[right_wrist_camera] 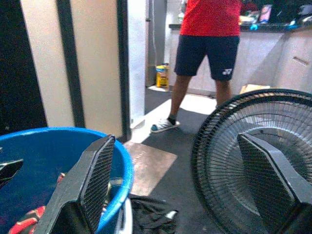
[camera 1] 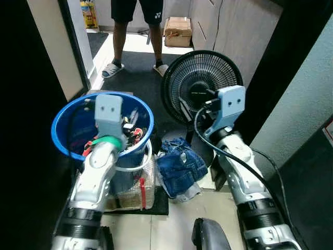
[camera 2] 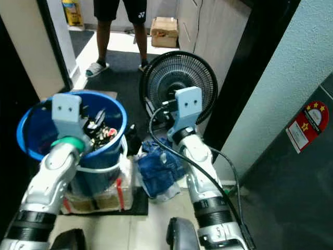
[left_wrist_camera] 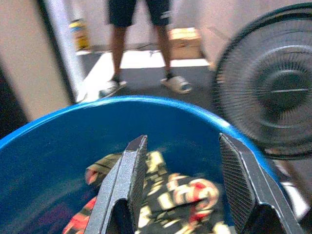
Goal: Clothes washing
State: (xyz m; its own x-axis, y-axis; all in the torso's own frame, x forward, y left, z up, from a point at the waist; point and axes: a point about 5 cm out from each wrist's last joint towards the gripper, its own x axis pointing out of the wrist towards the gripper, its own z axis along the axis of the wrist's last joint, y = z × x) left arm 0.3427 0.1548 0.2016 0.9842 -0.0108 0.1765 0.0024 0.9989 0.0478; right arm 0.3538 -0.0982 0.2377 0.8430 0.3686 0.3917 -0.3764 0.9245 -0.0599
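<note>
Blue bucket (camera 1: pixel 67 136) on taped box at left, holding crumpled black, red and yellow clothes (left_wrist_camera: pixel 165 190). Black fan (camera 1: pixel 200 83) just right of bucket. Blue jeans (camera 1: pixel 179 165) heaped on floor in front of fan. Person (camera 1: pixel 136 31) in sandals beyond, in doorway. Left gripper (left_wrist_camera: pixel 185 190) spread wide over bucket's clothes, empty. Right gripper (right_wrist_camera: pixel 195 180) splayed wide, empty, between bucket and fan.
</note>
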